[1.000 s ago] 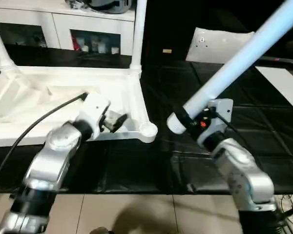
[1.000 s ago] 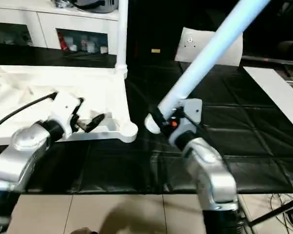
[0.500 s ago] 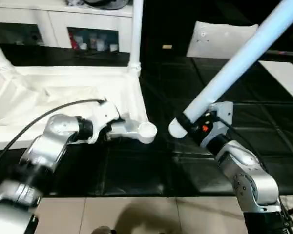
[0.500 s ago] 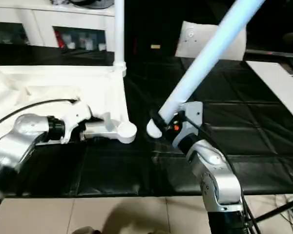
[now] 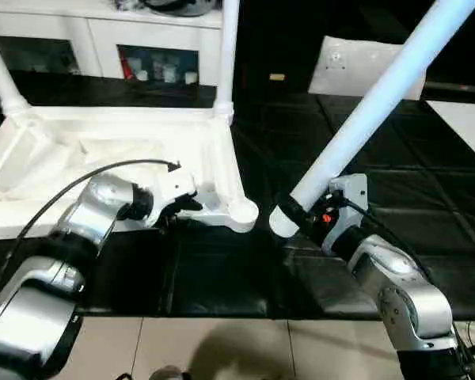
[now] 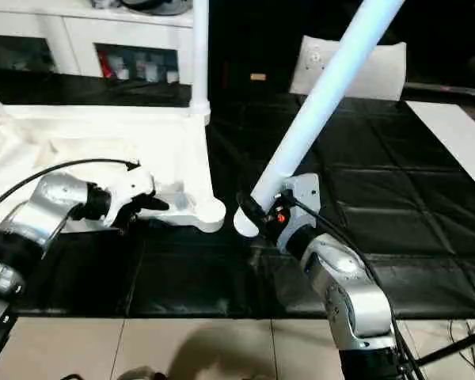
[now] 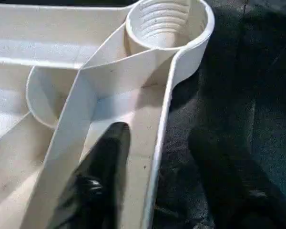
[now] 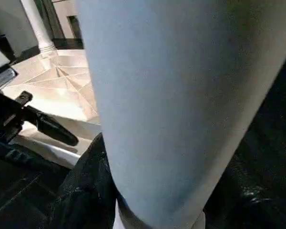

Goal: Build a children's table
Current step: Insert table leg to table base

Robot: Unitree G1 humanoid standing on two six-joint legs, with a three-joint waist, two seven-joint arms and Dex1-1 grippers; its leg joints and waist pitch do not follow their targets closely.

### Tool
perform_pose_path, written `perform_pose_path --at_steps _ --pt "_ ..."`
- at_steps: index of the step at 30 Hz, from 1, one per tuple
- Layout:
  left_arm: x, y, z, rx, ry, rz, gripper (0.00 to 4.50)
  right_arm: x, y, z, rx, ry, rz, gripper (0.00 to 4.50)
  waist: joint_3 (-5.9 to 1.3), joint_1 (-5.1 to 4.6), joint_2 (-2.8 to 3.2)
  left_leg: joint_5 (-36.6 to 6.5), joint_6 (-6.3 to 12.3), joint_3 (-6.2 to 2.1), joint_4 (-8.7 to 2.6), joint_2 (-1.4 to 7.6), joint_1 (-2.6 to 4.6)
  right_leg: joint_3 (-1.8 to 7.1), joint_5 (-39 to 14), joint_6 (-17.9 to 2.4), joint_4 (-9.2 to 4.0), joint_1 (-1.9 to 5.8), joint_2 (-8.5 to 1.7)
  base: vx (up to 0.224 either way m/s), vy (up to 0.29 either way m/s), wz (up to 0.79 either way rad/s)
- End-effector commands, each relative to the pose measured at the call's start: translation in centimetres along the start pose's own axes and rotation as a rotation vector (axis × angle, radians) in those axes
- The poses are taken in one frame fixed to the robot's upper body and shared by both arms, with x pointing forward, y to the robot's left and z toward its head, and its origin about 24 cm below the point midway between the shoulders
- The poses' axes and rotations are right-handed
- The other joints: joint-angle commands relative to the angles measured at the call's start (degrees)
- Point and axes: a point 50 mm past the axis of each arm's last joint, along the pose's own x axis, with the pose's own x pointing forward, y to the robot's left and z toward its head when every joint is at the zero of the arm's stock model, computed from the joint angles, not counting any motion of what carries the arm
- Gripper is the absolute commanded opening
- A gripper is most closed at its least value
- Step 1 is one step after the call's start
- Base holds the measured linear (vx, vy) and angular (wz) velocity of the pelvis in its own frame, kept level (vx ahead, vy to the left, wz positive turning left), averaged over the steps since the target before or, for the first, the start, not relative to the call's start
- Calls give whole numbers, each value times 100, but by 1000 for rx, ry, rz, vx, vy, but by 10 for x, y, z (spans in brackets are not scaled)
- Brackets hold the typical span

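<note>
The children's table top (image 5: 79, 150) lies upside down on the black mat, white, with ribs showing. Two legs (image 5: 226, 55) stand upright in its far corners. The near right corner socket (image 5: 242, 212) is empty and threaded inside (image 7: 164, 21). My left gripper (image 5: 186, 207) is at the near rim just left of that socket, open. One finger (image 7: 105, 162) is inside the rim and the other is outside over the mat. My right gripper (image 5: 305, 210) is shut on a third leg (image 5: 380, 95), which slants up to the right. Its thick end (image 5: 282, 222) hangs just right of the socket.
White cabinets with glass doors (image 5: 103, 39) line the back. A flat white panel (image 5: 356, 67) leans at the back right, and another white board (image 5: 467, 127) lies at the right edge. A black cable (image 5: 63, 190) runs over my left arm. Tiled floor (image 5: 222, 348) borders the mat.
My left gripper has dropped from above the table top to its near rim, turned toward the corner socket, and its jaws have narrowed. The right gripper has lowered the leg's end slightly.
</note>
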Motion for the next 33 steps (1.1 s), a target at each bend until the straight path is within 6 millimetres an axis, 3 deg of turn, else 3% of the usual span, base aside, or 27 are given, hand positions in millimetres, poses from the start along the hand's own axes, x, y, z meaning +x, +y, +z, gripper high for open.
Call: perform_pose_path --at_steps 1,7,8,12,13,17,23,30,33 --pt "0 2 6 27 1 -9 197 -3 -1 6 -20 -17 -1 191 -376 11 136 -1374 -282 -182 -481 415 184 349 -981 -1218 -392 217 -602 0 0 0" --pt "1 3 4 20 2 -15 149 -3 -1 5 -26 -15 3 191 -372 16 123 -1363 -232 -175 -474 417 178 353 -1028 -1260 -400 223 -617 0 0 0" --pt "1 4 3 17 4 -15 123 -2 -1 5 -26 -17 5 191 -369 15 124 -1383 -227 -173 -473 412 182 351 -1079 -1243 -413 217 -612 0 0 0" --pt "0 6 4 15 0 -14 110 -2 -1 6 -26 -17 9 191 -367 21 122 -1441 -247 -183 -482 429 192 352 -1133 -1244 -411 212 -623 0 0 0" --pt "0 7 4 15 -4 -13 81 -2 -1 6 -26 -17 10 191 -364 24 125 -1447 -253 -183 -485 430 192 351 -1127 -1254 -408 208 -622 0 0 0" --pt "0 6 6 9 -20 -32 69 -1 1 5 -27 -14 19 191 -365 21 118 -1437 -245 -177 -483 424 193 352 -1100 -1263 -409 209 -621 0 0 0" --pt "5 4 3 20 -3 -46 14 -1 2 5 -29 -10 29 191 -370 15 108 -1359 -215 -179 -487 435 180 351 -991 -1285 -402 225 -624 0 0 0" --pt "9 -1 1 69 21 -68 0 -2 0 7 -34 -6 35 191 -360 12 101 -1388 -190 -165 -484 430 184 356 -1035 -1294 -408 225 -633 0 0 0" --pt "9 -4 3 69 -9 -108 0 -1 0 8 -30 -9 39 191 -359 11 125 -1411 -199 -167 -485 436 190 362 -1142 -1280 -425 213 -635 0 0 0"
